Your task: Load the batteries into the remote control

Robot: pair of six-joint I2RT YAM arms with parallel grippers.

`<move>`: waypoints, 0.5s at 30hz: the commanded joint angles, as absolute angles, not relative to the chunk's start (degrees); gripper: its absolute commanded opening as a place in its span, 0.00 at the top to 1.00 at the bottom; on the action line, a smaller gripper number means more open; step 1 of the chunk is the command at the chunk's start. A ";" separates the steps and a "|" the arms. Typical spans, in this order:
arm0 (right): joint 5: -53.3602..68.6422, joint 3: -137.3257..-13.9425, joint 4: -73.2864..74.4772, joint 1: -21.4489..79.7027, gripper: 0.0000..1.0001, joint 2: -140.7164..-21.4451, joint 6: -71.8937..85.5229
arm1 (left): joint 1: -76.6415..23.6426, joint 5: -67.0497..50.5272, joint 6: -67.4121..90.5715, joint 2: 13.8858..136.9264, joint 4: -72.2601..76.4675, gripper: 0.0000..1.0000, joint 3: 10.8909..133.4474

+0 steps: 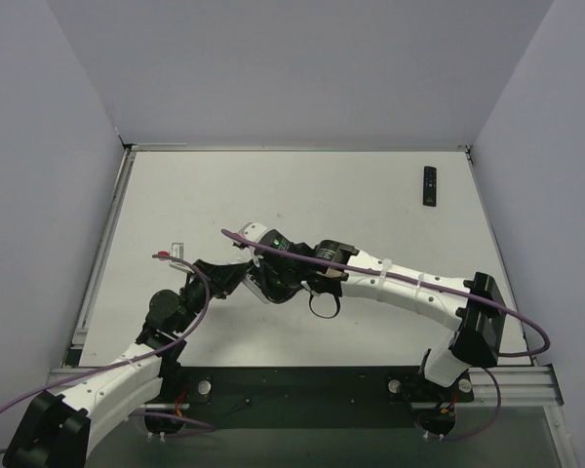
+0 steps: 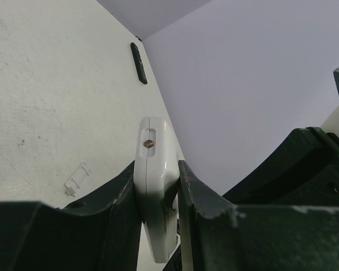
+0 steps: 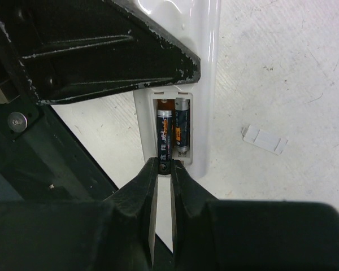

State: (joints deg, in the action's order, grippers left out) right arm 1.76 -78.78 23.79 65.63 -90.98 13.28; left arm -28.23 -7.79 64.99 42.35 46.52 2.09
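Note:
My left gripper (image 2: 157, 169) is shut on the white remote control (image 2: 152, 141), which it holds on edge above the table. The remote's open battery bay (image 3: 174, 127) faces the right wrist camera. Two dark batteries lie in it side by side, one on the left (image 3: 164, 132) and one on the right (image 3: 182, 127). My right gripper (image 3: 164, 165) is shut on the near end of the left battery. In the top view the two grippers, left (image 1: 236, 276) and right (image 1: 269, 273), meet over the middle of the table, and the remote is partly hidden between them.
The loose white battery cover (image 3: 264, 139) lies flat on the table beside the remote, mostly hidden by the arms in the top view (image 1: 178, 252). A black remote (image 1: 430, 185) rests at the far right near the wall (image 2: 138, 63).

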 commanded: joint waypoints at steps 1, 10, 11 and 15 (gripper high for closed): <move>0.70 -82.43 26.54 66.01 1.00 -92.63 12.92 | -28.83 -8.44 66.00 42.10 50.36 1.00 4.83; 0.18 -84.81 27.86 65.92 1.00 -94.57 12.74 | -29.71 -8.17 66.79 42.10 50.62 1.00 4.83; 0.26 -84.99 27.95 66.00 1.00 -94.57 12.66 | -29.71 -8.00 66.97 42.10 50.71 1.00 4.75; 0.35 -85.25 28.12 66.01 0.98 -94.75 12.74 | -29.71 -7.65 68.20 41.84 50.80 1.00 4.48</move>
